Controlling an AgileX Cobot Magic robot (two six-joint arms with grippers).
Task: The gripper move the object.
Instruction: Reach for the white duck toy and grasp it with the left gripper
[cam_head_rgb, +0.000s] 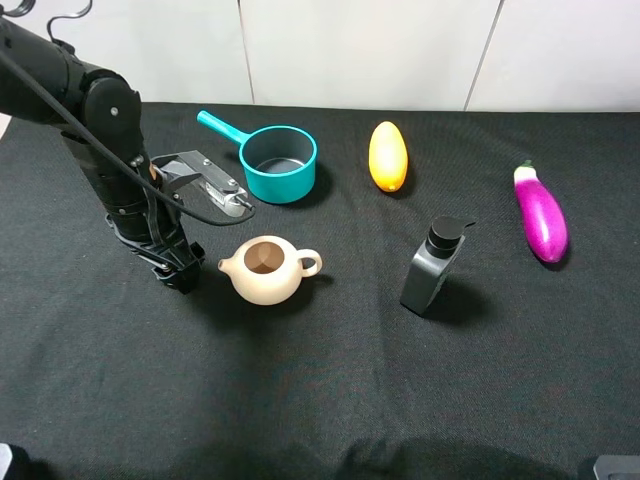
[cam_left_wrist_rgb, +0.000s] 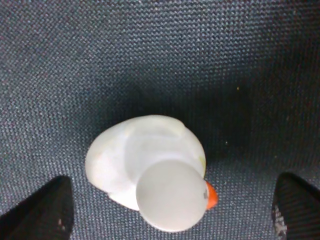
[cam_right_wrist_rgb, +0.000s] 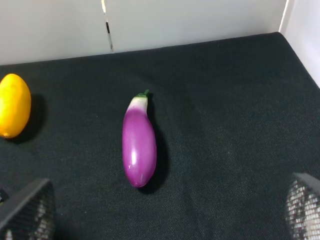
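The object (cam_left_wrist_rgb: 145, 162) is a small cream-white rounded lump with an orange tip, lying on the black cloth. It shows only in the left wrist view. My left gripper (cam_left_wrist_rgb: 172, 202) is open, with one dark finger on each side of the object and clear of it. In the exterior high view the left gripper (cam_head_rgb: 178, 268) points down at the cloth just left of the teapot and hides the object. My right gripper (cam_right_wrist_rgb: 167, 205) is open and empty, well back from the eggplant.
A beige teapot (cam_head_rgb: 265, 270) stands right beside the left gripper. A teal saucepan (cam_head_rgb: 277, 163), a yellow oval fruit (cam_head_rgb: 388, 155), a dark pump bottle (cam_head_rgb: 433, 265) and a purple eggplant (cam_head_rgb: 541, 213) lie on the black cloth (cam_head_rgb: 320, 400). A white wall runs along the back.
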